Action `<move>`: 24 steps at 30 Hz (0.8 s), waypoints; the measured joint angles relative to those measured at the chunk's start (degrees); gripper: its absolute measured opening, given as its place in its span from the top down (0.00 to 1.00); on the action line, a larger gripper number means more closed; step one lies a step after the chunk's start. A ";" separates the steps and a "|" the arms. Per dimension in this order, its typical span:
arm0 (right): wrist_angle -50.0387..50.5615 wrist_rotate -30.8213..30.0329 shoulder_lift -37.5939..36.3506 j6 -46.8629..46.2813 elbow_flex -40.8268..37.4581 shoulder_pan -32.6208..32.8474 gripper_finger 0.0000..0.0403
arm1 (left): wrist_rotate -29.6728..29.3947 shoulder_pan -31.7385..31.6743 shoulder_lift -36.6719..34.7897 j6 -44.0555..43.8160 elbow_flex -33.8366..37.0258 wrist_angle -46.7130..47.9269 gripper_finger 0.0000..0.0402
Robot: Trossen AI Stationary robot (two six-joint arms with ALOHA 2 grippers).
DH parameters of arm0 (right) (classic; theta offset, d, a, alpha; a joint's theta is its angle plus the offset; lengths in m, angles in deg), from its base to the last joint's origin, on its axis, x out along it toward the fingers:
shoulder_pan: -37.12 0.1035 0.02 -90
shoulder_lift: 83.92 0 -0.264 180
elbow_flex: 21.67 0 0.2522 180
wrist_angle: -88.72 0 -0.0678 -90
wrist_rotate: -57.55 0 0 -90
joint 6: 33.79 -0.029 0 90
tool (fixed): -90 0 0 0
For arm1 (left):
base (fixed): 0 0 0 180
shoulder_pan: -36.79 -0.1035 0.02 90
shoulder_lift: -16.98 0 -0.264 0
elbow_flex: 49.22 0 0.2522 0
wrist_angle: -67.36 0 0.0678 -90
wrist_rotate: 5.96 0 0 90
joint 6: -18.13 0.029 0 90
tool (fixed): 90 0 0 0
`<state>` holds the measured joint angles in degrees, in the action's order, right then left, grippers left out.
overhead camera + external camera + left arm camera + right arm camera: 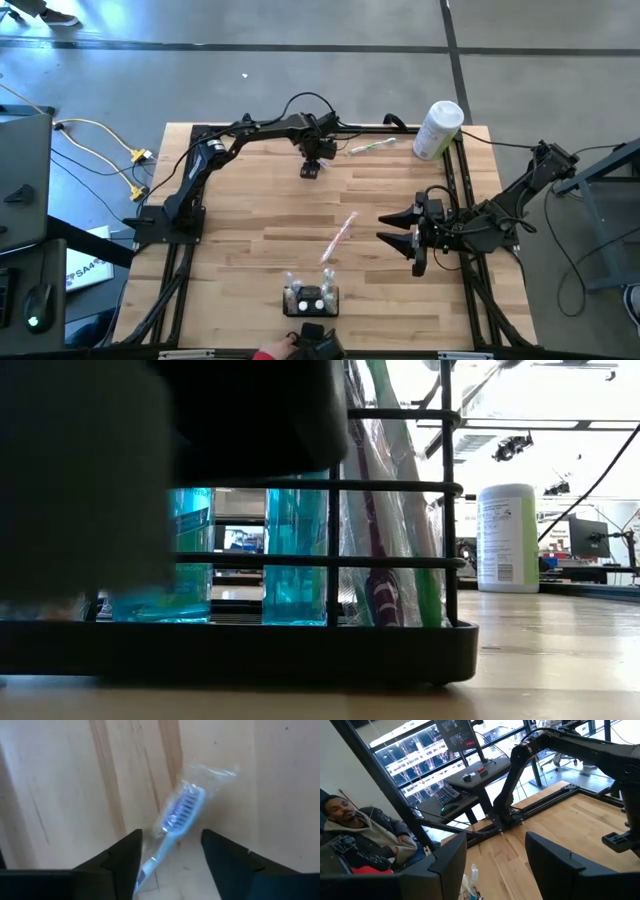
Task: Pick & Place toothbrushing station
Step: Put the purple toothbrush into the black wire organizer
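1. We see the left gripper (310,168) hanging over the far half of the table (250,215), fingers spread wide with nothing held; in its wrist view a wrapped blue toothbrush (176,827) lies on the wood directly under it, handle end running in between the 2 fingers (122,860).
2. The right gripper (398,231) waits at mid-table on the right side, fingers parted and empty.
3. The toothbrushing station (311,297) sits at the near edge, well apart from both, its long axis across the table.
4. We judge the brush's long axis runs roughly forward from the left gripper, so closing across the handle should catch it; the station then lies straight toward the near edge.
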<state>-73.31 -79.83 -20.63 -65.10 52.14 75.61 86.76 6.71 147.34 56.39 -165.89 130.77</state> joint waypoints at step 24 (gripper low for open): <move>0.20 7.56 0.02 -0.61 0.00 0.14 0.51 | -6.01 3.65 -1.66 -10.77 -10.71 15.85 0.99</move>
<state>-73.11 -72.27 -20.61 -65.71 52.14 75.76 80.75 10.36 145.67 45.62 -176.60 146.62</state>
